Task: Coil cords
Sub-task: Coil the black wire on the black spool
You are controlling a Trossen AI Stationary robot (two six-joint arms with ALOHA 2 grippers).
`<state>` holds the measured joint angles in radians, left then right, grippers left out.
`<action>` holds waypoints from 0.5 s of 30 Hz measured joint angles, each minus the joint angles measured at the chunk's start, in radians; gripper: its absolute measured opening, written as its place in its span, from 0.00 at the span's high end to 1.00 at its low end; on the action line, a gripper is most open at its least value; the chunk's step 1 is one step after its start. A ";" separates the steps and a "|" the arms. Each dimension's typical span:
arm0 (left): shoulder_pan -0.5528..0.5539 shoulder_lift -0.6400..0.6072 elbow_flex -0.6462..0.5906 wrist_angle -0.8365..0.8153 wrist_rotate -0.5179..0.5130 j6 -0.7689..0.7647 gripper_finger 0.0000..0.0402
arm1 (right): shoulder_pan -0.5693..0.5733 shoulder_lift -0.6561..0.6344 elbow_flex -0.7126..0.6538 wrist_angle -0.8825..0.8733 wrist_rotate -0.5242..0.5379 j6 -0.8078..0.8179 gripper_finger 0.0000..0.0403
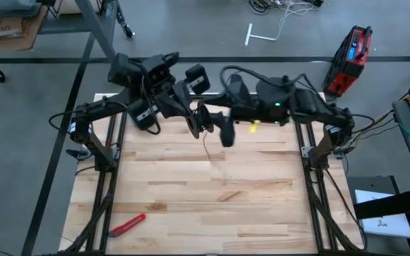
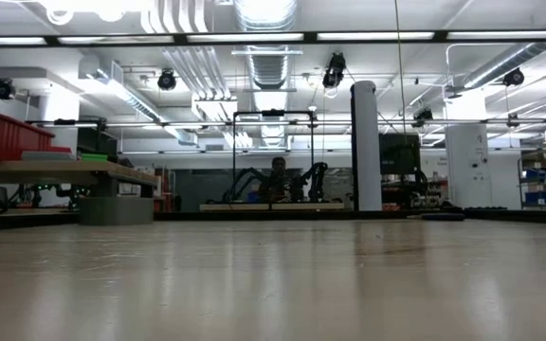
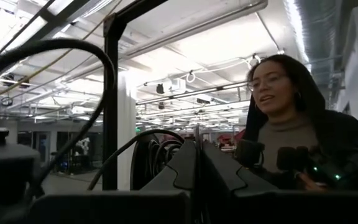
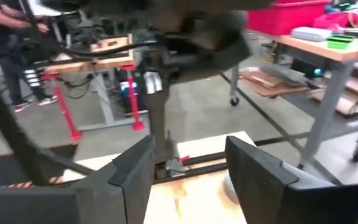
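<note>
— Can you follow the cord (image 1: 206,144)?
— Barely; too thin under the grippers at upper centre, and the red cutter (image 1: 127,225) is cut short by the frame rail, lower left

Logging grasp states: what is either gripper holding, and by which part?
The left gripper seems shut on the thin cord near its upper end; the pinch itself is hard to see. The right gripper is open, holding nothing.

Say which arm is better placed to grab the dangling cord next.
Probably right: the right gripper is open beside the thin cord hanging above the table, while the left gripper looks shut at its upper end.
</note>
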<state>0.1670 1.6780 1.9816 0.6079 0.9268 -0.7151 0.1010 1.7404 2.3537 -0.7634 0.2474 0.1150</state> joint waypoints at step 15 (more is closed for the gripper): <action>-0.040 -0.002 0.002 0.244 -0.153 0.000 0.98 | 0.016 -0.002 0.003 0.157 0.068 -0.083 0.99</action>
<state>0.1268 1.6759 1.9835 0.8519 0.7735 -0.7150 0.1166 1.7388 2.3564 -0.6068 0.3155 0.0320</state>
